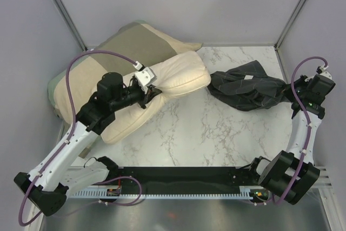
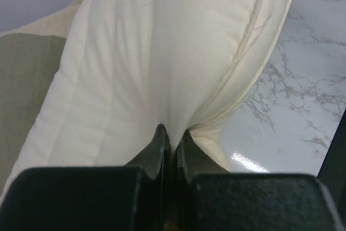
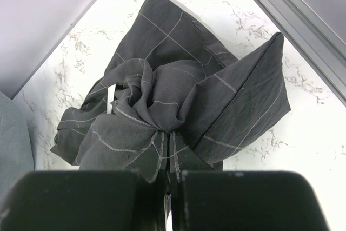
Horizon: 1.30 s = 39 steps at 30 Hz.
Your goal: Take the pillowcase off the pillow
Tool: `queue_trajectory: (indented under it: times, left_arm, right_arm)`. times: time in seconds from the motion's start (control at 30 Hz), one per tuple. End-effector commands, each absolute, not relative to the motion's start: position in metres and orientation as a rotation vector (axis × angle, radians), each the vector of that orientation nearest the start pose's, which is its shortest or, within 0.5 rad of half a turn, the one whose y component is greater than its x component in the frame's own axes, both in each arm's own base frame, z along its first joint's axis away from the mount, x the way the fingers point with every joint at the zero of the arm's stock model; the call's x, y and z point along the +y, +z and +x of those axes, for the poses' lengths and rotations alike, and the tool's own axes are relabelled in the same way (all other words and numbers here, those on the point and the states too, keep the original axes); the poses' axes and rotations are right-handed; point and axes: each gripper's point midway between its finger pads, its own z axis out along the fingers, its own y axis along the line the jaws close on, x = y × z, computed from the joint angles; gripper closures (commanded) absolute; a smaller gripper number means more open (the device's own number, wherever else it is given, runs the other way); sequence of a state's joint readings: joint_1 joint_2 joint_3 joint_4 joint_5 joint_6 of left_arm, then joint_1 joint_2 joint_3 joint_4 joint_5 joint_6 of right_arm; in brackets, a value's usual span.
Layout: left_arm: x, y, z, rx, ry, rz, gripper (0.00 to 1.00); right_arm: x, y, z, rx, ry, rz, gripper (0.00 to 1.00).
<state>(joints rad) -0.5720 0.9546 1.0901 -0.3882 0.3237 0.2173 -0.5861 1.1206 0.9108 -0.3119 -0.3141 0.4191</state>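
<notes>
Though crumpled, the charcoal pillowcase (image 3: 178,90) shows grid lines, perhaps a tag (image 3: 110,99).

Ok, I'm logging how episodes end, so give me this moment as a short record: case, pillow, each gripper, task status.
pillowcase: fully off, crumpled on the table, right of the pillow
pillow: bare, partly lying on the olive-and-tan pillow
left gripper: shut on pillow fabric
right gripper: shut on pillowcase
status: removal looks done, both grips not yet released
</notes>
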Motion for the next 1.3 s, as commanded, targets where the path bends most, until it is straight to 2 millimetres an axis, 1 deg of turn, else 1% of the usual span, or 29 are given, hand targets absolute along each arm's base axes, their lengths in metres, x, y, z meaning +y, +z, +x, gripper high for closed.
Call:
queue_trajectory:
  times: [0.0,0.07,0.13,0.17,0.2,0.27,0.3,0.33,0.4,0.43,0.5,0.53,0.6,0.63,0.67,0.7,0.73,0.8,0.83,0.9,1.07,1.27]
  left_arm:
    - [-0.234,0.335,0.244,1.503,-0.564,0.965,0.98]
    - [-0.246,0.328,0.231,1.494,-0.597,1.022,0.98]
    - [-0.251,0.321,0.226,1.5,-0.601,1.056,0.98]
    - [-0.254,0.32,0.223,1.499,-0.611,1.067,0.96]
    - [-0.254,0.319,0.223,1.506,-0.62,1.066,0.8]
    - [-0.256,0.319,0.221,1.508,-0.639,1.069,0.49]
    - [-0.257,0.318,0.22,1.517,-0.648,1.064,0.36]
    - [-0.258,0.32,0.219,1.516,-0.659,1.064,0.22]
    - [-0.261,0.318,0.219,1.532,-0.681,1.058,0.16]
    - [-0.264,0.321,0.216,1.522,-0.71,1.069,0.06]
    - [-0.27,0.317,0.213,1.538,-0.754,1.084,0.01]
    - [-0.273,0.319,0.211,1.534,-0.779,1.091,0.0]
    - [-0.274,0.318,0.213,1.56,-0.783,1.071,0.0]
    - [-0.273,0.317,0.22,1.582,-0.756,1.045,0.0]
    - [-0.271,0.316,0.225,1.6,-0.734,1.019,0.0]
    - [-0.268,0.316,0.231,1.624,-0.712,0.98,0.0]
    - [-0.259,0.317,0.244,1.65,-0.637,0.912,0.0]
    - [-0.251,0.324,0.255,1.655,-0.589,0.83,0.0]
    - [-0.245,0.323,0.261,1.664,-0.55,0.791,0.0]
    - [-0.236,0.333,0.263,1.637,-0.53,0.729,0.0]
    - [-0.22,0.347,0.272,1.616,-0.456,0.622,0.0]
    - [-0.212,0.347,0.277,1.618,-0.408,0.591,0.0]
  right_arm:
    - [-0.135,0.23,0.328,1.858,0.207,0.801,1.0]
    - [-0.136,0.231,0.326,1.855,0.198,0.804,1.0]
    - [-0.134,0.232,0.326,1.855,0.206,0.798,0.93]
    - [-0.132,0.235,0.324,1.851,0.209,0.792,0.87]
    - [-0.131,0.236,0.324,1.852,0.215,0.788,0.68]
    - [-0.129,0.242,0.321,1.841,0.206,0.775,0.44]
    - [-0.129,0.245,0.32,1.839,0.205,0.776,0.25]
    - [-0.127,0.249,0.318,1.833,0.207,0.766,0.19]
    - [-0.124,0.259,0.317,1.821,0.217,0.755,0.11]
    - [-0.121,0.265,0.316,1.814,0.227,0.739,0.09]
    - [-0.116,0.282,0.313,1.786,0.232,0.705,0.06]
    - [-0.112,0.29,0.312,1.777,0.241,0.679,0.05]
    - [-0.105,0.303,0.311,1.768,0.26,0.626,0.02]
    - [-0.1,0.307,0.311,1.766,0.278,0.597,0.02]
    - [-0.09,0.313,0.311,1.768,0.324,0.543,0.02]
    - [-0.084,0.317,0.312,1.763,0.346,0.504,0.02]
    - [-0.075,0.321,0.312,1.759,0.364,0.451,0.02]
    - [-0.066,0.324,0.312,1.75,0.379,0.402,0.02]
    - [-0.064,0.324,0.312,1.751,0.378,0.387,0.02]
    - [-0.058,0.323,0.311,1.754,0.376,0.361,0.02]
    - [-0.053,0.32,0.312,1.762,0.385,0.346,0.02]
    - [-0.051,0.321,0.313,1.762,0.389,0.333,0.02]
